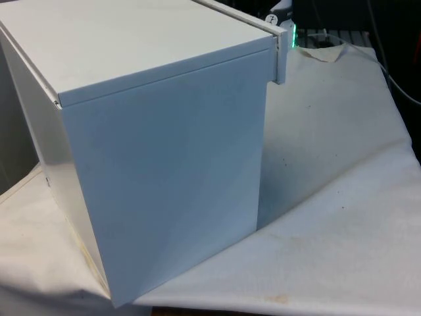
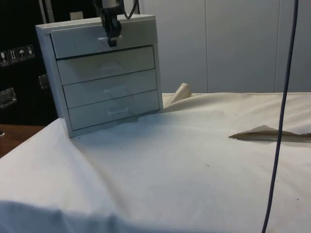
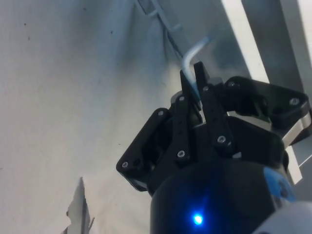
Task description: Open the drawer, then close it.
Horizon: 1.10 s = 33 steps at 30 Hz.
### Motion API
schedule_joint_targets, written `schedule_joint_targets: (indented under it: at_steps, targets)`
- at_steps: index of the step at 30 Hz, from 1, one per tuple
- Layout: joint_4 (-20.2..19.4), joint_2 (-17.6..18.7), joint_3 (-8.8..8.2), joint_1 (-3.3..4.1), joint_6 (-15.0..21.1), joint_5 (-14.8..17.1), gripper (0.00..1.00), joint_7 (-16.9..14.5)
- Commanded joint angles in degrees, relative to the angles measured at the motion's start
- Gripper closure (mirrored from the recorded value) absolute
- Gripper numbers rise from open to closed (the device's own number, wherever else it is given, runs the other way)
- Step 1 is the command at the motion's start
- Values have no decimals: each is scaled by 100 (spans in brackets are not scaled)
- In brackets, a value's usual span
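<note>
Fingers pinching top-drawer handle

The gripper is matte black, with two slim flat fingers on angular hinged links, each joint fixed by small silver screws, above a rounded glossy black housing.

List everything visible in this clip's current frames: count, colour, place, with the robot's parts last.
Chest of drawers: one, white, at the table's end toward the side view's left.
Drawers: four, white, stacked; the top drawer stands slightly out from the front.
Top drawer's handle: one, pale metal, between the claw's fingers.
Cloth: one, white, over the table, with small dark specks.
Cable: one, dark, hanging at the side view's right.
Claw: one, black, shut on the top drawer's handle.
</note>
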Motion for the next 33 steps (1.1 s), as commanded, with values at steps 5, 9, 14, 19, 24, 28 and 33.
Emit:
schedule_joint_targets:
  at_steps: [5, 9, 14, 19, 24, 28, 33]
  targets:
    - [-149, -264, -46, 126, -17, -344, 100, 246]
    - [-183, -298, 17, 126, 0, -350, 100, 327]
    - [-223, -355, 115, 138, -46, -424, 100, 476]
    - [-275, -435, 246, 120, -109, -533, 100, 682]
    - [-355, -527, 361, 115, -138, -653, 100, 882]
    - [-464, -659, 504, 97, -178, -825, 100, 1152]
    - [-561, -768, 607, 86, -201, -963, 100, 1369]
